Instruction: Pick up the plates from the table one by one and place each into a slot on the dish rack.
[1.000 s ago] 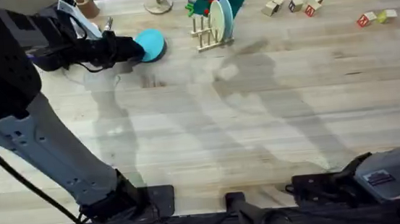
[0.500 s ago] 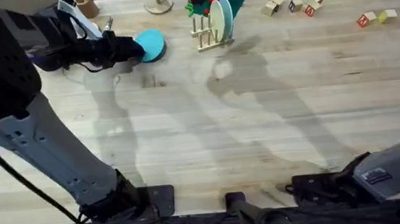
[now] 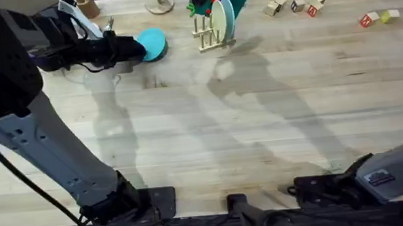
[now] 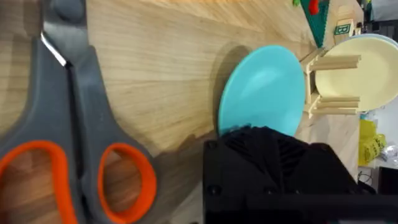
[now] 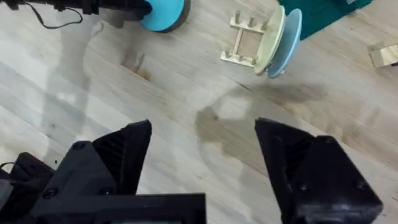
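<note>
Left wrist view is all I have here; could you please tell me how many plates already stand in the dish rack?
Observer: Two. A cream plate and a light blue plate stand side by side in the dish rack.
Operator: Thank you. Is the right gripper open?
Observer: Yes, the right gripper is open and empty, above bare table.
Operator: Is anything lying to the right of the rack?
Observer: Small wooden blocks lie there, apart from the rack.
</note>
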Robot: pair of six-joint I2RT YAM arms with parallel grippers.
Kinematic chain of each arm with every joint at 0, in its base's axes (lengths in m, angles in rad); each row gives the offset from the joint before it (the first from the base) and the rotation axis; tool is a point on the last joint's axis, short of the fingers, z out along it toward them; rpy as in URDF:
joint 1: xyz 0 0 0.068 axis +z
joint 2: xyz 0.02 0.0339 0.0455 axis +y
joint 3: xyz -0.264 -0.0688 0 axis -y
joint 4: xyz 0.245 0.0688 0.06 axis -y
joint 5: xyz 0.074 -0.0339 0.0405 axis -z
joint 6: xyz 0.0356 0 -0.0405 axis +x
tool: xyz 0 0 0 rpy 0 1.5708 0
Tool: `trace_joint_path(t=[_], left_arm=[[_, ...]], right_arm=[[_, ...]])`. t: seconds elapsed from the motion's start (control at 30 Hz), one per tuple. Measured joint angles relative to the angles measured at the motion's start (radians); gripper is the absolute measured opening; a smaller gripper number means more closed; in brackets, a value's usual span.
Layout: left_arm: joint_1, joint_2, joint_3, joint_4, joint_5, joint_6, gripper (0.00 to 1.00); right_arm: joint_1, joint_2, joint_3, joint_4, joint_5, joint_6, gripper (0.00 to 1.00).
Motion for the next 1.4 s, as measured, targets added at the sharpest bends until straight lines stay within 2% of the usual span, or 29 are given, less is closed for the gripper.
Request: trace_joint_path(t=[0.6, 0.93, 1.4], left_arm=[[0.0, 0.0, 0.0, 0.0, 0.0, 0.0, 0.039], [0.0, 0.0, 0.0, 0.0, 0.0, 0.0, 0.039], [0.0, 0.0, 0.0, 0.0, 0.0, 0.0, 0.039]], right_arm=[[0.0, 0.0, 0.0, 0.015, -0.001, 0.0, 0.996], [0.0, 0.003, 0.0, 0.068, -0.072, 0.0, 0.995], [0.009, 0.139, 0.0, 0.21, -0.146, 0.0, 0.996]])
